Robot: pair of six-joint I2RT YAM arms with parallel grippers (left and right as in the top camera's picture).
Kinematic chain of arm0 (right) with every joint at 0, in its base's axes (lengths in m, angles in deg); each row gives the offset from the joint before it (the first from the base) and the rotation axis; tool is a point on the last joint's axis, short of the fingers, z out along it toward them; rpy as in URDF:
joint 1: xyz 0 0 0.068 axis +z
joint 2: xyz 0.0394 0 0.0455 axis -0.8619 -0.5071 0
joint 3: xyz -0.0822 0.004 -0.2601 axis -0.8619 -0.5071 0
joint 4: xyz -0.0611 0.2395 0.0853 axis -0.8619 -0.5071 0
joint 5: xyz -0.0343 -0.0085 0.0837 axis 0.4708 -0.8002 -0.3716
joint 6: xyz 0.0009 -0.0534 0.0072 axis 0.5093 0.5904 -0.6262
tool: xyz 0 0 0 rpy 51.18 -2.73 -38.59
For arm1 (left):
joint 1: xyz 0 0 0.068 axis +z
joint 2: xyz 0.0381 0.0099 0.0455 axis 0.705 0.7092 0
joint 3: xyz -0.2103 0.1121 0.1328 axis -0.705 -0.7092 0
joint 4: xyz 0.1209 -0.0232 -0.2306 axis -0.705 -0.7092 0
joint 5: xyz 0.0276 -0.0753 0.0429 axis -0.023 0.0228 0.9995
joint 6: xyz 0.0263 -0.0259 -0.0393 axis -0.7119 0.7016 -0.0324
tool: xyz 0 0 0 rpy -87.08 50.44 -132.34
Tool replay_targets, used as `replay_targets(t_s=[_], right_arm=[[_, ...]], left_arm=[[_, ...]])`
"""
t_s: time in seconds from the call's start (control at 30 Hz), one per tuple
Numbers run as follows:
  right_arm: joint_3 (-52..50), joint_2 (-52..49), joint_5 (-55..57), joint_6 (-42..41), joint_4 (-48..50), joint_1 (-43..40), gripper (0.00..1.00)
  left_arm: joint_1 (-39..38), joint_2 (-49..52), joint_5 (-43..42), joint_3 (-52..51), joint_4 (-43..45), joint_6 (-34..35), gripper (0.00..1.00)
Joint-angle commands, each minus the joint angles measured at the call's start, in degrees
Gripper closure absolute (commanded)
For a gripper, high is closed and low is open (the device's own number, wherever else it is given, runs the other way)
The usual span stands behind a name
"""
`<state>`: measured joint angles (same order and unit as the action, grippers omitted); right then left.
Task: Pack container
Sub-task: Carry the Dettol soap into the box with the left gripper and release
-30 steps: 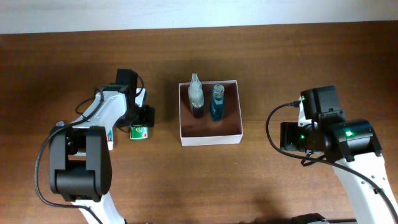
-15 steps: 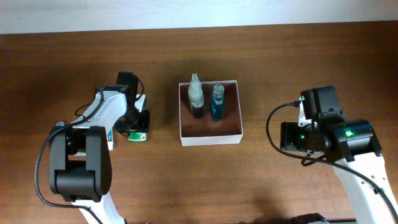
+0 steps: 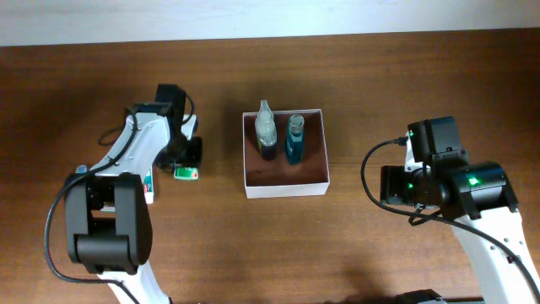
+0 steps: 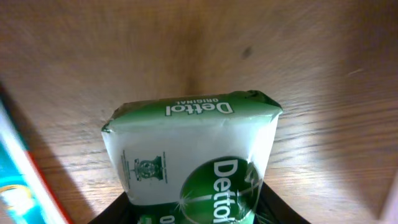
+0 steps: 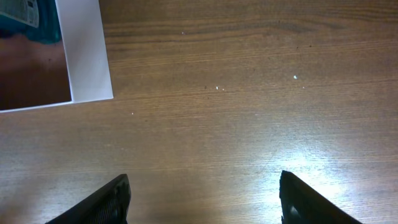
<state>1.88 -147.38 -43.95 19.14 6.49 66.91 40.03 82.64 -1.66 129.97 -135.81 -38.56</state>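
Note:
The container (image 3: 285, 191) is a square white-walled box with a brownish-pink floor at the table's middle. Its corner also shows in the right wrist view (image 5: 87, 56). Inside, at the far side, stand a clear bottle with dark liquid (image 3: 266, 131) and a blue bottle (image 3: 294, 139). My left gripper (image 3: 191, 158) (image 4: 199, 216) is shut on a green and white Dettol soap packet (image 3: 186, 173) (image 4: 186, 143), left of the container. My right gripper (image 5: 204, 199) is open and empty over bare table, right of the container; in the overhead view the right arm (image 3: 447, 181) covers it.
A narrow white, teal and red box (image 3: 150, 186) (image 4: 18, 180) lies just left of the soap packet. The table's far edge meets a pale wall (image 3: 270, 17).
My left gripper has shifted slightly back and left, with the soap packet in it. The right arm has not moved.

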Motion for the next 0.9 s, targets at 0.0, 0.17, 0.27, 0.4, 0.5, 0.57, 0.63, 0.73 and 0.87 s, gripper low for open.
replay_targets(t_s=[0.0, 0.17, 0.27, 0.4, 0.5, 0.57, 0.63, 0.73, 0.87], right_arm=[[0.2, 0.5, 1.2, 0.6, 0.0, 0.0, 0.31], [0.2, 0.5, 1.2, 0.6, 0.0, 0.0, 0.31], [0.2, 0.5, 1.2, 0.6, 0.0, 0.0, 0.31], [0.2, 0.5, 1.2, 0.6, 0.0, 0.0, 0.31], [0.2, 0.5, 1.2, 0.6, 0.0, 0.0, 0.31], [0.2, 0.5, 1.2, 0.6, 0.0, 0.0, 0.31], [0.2, 0.5, 1.2, 0.6, 0.0, 0.0, 0.31], [0.2, 0.5, 1.2, 0.6, 0.0, 0.0, 0.31], [0.2, 0.5, 1.2, 0.6, 0.0, 0.0, 0.31]], left_arm=[[-3.3, -8.0, -0.4, 6.3, -2.3, -0.2, 1.0], [-11.8, -18.9, -1.3, 7.4, -3.7, -0.6, 1.0], [-17.9, -23.1, -1.1, 7.4, -4.5, -2.6, 1.0], [-24.9, -24.1, -0.7, 7.3, -5.6, -8.8, 1.0], [-28.3, -23.3, 3.0, 6.7, -5.3, -15.6, 1.0], [-29.3, -22.2, 5.0, 6.7, -4.5, -19.2, 1.0], [-29.6, -20.6, 5.3, 6.7, -2.5, -22.6, 1.0], [-29.6, -18.4, 5.3, 6.7, -0.5, -23.8, 1.0], [-29.8, -15.8, 5.3, 6.7, -0.4, -26.5, 1.0]])
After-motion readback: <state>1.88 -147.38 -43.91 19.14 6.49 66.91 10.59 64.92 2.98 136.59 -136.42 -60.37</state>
